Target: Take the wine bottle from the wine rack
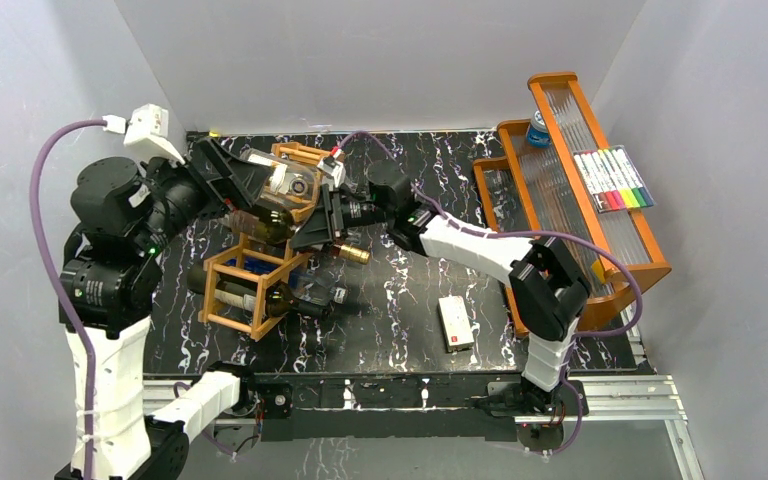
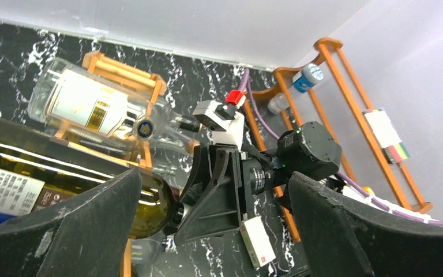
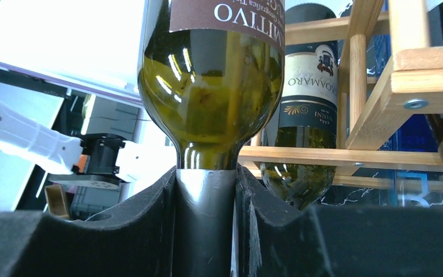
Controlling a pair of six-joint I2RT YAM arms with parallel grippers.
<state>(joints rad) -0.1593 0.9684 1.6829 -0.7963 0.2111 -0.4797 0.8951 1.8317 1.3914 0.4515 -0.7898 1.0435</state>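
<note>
The wine rack (image 1: 245, 285) is an orange-brown wooden lattice at the table's left centre; its bars also show in the right wrist view (image 3: 334, 154). An olive-green wine bottle (image 1: 265, 225) is held above the rack with its neck pointing right. My right gripper (image 1: 322, 222) is shut on that neck, and the foam pads (image 3: 150, 231) press both sides of the dark capsule below the bottle's shoulder (image 3: 210, 86). My left gripper (image 1: 260, 195) hovers open and empty above the same bottle (image 2: 92, 193), its fingers (image 2: 63, 231) spread wide.
A clear bottle (image 1: 295, 185) lies on top of the rack, and a second green bottle (image 3: 306, 115) sits in the cell beside. More bottles (image 1: 260, 300) fill lower cells. A white box (image 1: 455, 322) lies on the table. A tiered tray (image 1: 570, 190) with markers (image 1: 615, 180) stands at the right.
</note>
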